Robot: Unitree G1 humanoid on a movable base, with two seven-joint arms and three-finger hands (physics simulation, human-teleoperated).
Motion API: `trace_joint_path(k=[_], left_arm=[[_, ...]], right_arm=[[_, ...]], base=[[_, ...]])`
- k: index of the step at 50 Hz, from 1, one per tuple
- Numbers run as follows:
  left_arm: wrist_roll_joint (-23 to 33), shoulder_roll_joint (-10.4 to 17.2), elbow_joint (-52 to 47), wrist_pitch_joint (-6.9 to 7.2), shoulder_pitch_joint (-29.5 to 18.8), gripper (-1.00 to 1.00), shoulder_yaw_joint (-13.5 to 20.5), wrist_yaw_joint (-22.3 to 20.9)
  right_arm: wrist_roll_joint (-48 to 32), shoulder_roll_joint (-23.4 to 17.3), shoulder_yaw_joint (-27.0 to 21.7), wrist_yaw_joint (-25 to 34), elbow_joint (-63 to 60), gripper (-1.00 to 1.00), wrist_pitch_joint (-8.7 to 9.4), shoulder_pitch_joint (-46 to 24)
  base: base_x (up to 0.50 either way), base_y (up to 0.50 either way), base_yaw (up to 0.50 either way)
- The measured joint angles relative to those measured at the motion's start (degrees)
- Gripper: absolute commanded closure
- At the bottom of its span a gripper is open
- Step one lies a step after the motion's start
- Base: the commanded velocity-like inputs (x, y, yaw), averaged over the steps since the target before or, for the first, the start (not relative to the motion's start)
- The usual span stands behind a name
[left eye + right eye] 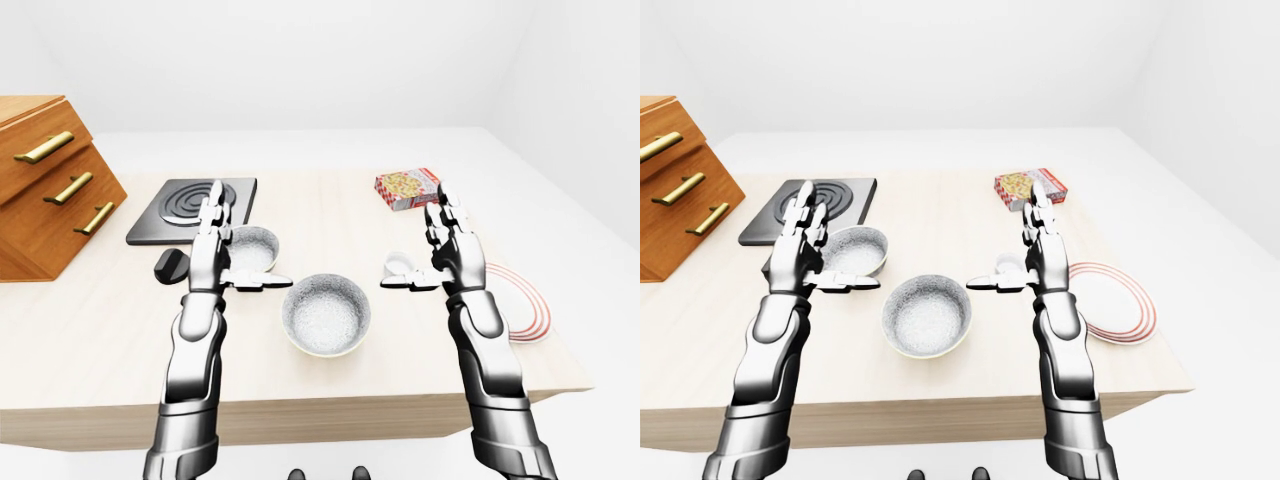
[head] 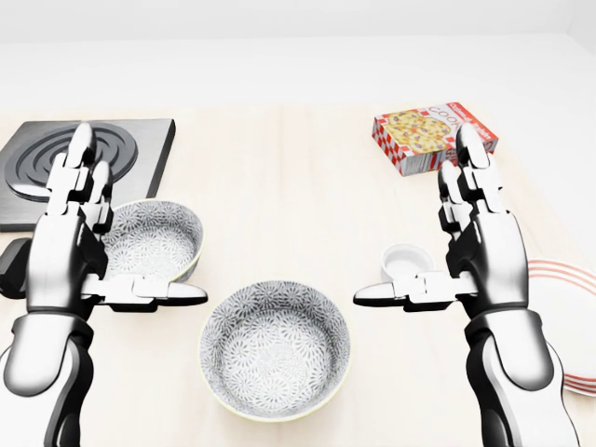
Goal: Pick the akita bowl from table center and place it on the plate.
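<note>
A patterned grey-white akita bowl (image 2: 276, 349) sits at the table's middle, low in the head view, between my two hands and touched by neither. A second bowl of the same pattern (image 2: 154, 237) stands up and to its left, just behind my left hand's thumb. The white plate (image 1: 1122, 305) with red rings lies at the right, partly hidden by my right forearm in the head view. My left hand (image 2: 102, 251) and right hand (image 2: 447, 251) are both open, fingers pointing up, thumbs pointing inward, holding nothing.
A small white cup (image 2: 407, 261) stands by my right thumb. A red cookie box (image 2: 433, 135) lies at the upper right, a black stove burner (image 2: 84, 163) at the upper left with a black knob (image 1: 171, 265) below it. A wooden drawer cabinet (image 1: 50, 185) stands at the far left.
</note>
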Motion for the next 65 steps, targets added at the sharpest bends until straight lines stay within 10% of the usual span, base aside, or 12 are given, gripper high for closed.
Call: trace_joint_path(k=[9,21,38,56,58,60,62,65], left_arm=[[7.14,2.65,5.55,-1.19,-1.66,-1.0,-0.26,0.27],[26.8,7.66,25.43,-10.0,-8.51,-1.0,-1.55,3.0],[42.25,10.54,61.94,-10.0,-21.81,-1.0,-5.85,14.26],[51.74,10.7,78.4,-10.0,-30.81,-0.98,-8.75,18.23],[52.68,10.62,79.19,-10.0,-31.39,-0.7,-8.9,18.39],[53.55,10.53,79.86,-10.0,-31.84,0.64,-9.01,18.46],[54.33,10.43,80.42,-10.0,-32.18,1.0,-9.12,18.55],[55.28,10.31,81.16,-10.0,-32.51,1.0,-9.27,18.59]], right_arm=[[-0.39,-0.02,-0.02,-0.03,0.52,-1.0,0.0,0.17],[-1.13,0.07,0.23,0.01,1.77,-1.0,0.0,0.23],[-1.37,0.04,0.32,0.13,2.99,-1.0,0.0,-0.37],[-1.57,0.1,0.69,-0.08,4.81,-1.0,0.0,-1.44],[-1.59,0.1,0.72,-0.02,4.95,-1.0,0.0,-1.44],[-1.59,0.09,0.73,0.04,5.06,-1.0,0.0,-1.43],[-1.6,0.07,0.72,0.11,5.14,-1.0,0.0,-1.39],[-1.6,0.05,0.69,0.21,5.22,-1.0,0.0,-1.32]], base=[[0.0,0.0,0.0],[0.0,0.0,0.0],[0.0,0.0,0.0],[0.0,0.0,0.0],[0.0,0.0,0.0],[0.0,0.0,0.0],[0.0,0.0,0.0],[0.0,0.0,0.0]])
